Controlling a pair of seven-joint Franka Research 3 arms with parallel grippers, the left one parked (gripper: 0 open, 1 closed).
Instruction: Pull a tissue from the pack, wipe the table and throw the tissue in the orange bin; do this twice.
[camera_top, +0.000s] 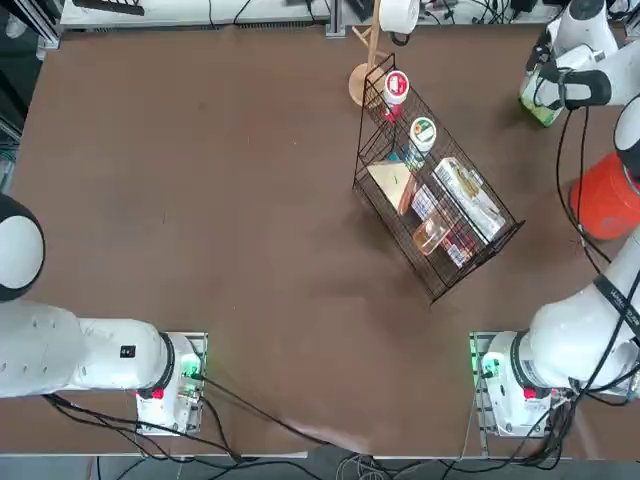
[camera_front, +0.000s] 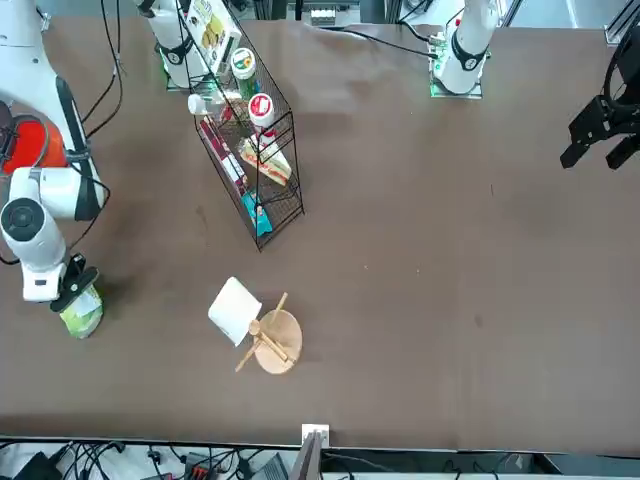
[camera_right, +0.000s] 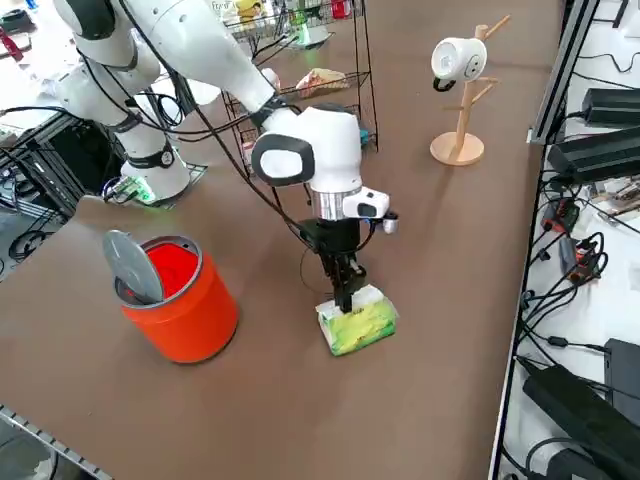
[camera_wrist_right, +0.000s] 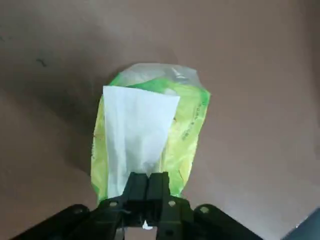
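The green pack (camera_wrist_right: 192, 125) lies on the dark-brown table (camera_top: 200, 200) at its far right corner, also seen in the side view as the pack (camera_right: 360, 322). A white tissue (camera_wrist_right: 135, 130) lies flat across its top. My right gripper (camera_wrist_right: 148, 186) is directly above the pack, pointing down, shut on the tissue's end. From the side, the gripper (camera_right: 347, 290) sits just over the pack. The orange bin (camera_right: 180, 300) stands on the table a short way from the pack, toward my base.
A black wire basket (camera_top: 435, 190) with snack packets and cups lies mid-table. A wooden mug stand (camera_top: 365, 80) with a white mug is at the far edge. The table's right edge (camera_right: 520, 230) runs close beside the pack. A grey lid (camera_right: 130, 265) tilts in the bin's mouth.
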